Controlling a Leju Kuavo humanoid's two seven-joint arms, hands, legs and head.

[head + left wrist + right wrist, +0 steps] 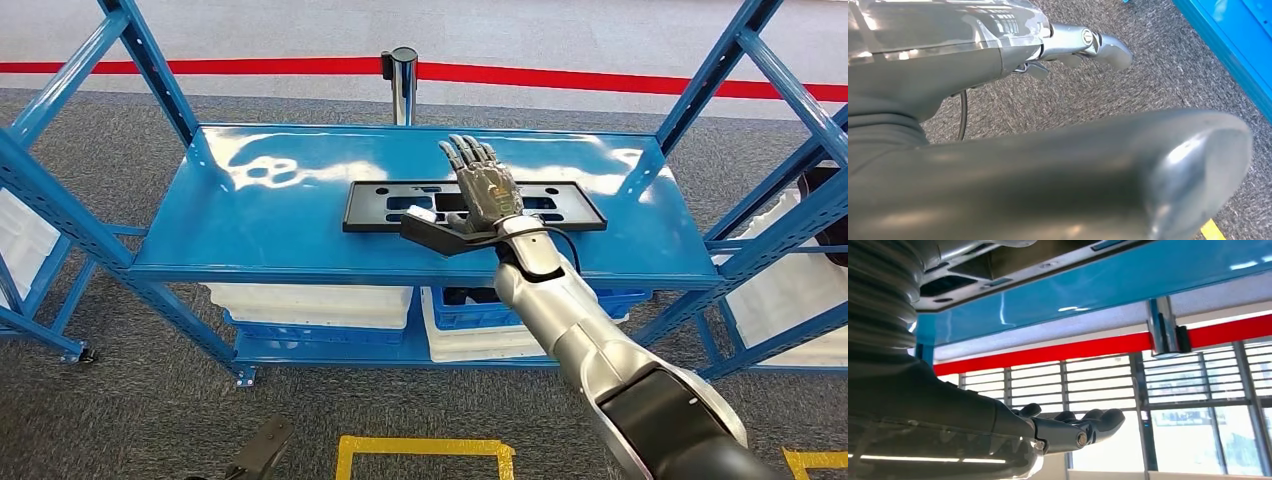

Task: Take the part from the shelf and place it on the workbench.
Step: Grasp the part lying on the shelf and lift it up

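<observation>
At centre of the head view, the part (474, 205), a flat black plate with cut-outs, lay on the blue shelf (270, 215) with its long axis running left-right across the frame, parallel to the shelf's front edge. Right hand (478, 192) sat over the part's middle, fingers straight and spread toward the top of the frame, thumb out toward the left along the part's near edge; nothing grasped, hand loose and empty. Couldn't tell from that angle whether the palm touched the plate or hung just above it. Right arm was clearly the nearer one; the part lay directly under that hand, so my read: the grasp depends on closing across the short axis, over the near edge. Right wrist view added the underside look: extended fingers (1088, 425) with a gap to the plate's dark edge (1013, 262), suggesting no contact yet. Left wrist view showed the left hand (1083, 45) over grey carpet (1158, 75), away from the shelf; its state was unclear.
</observation>
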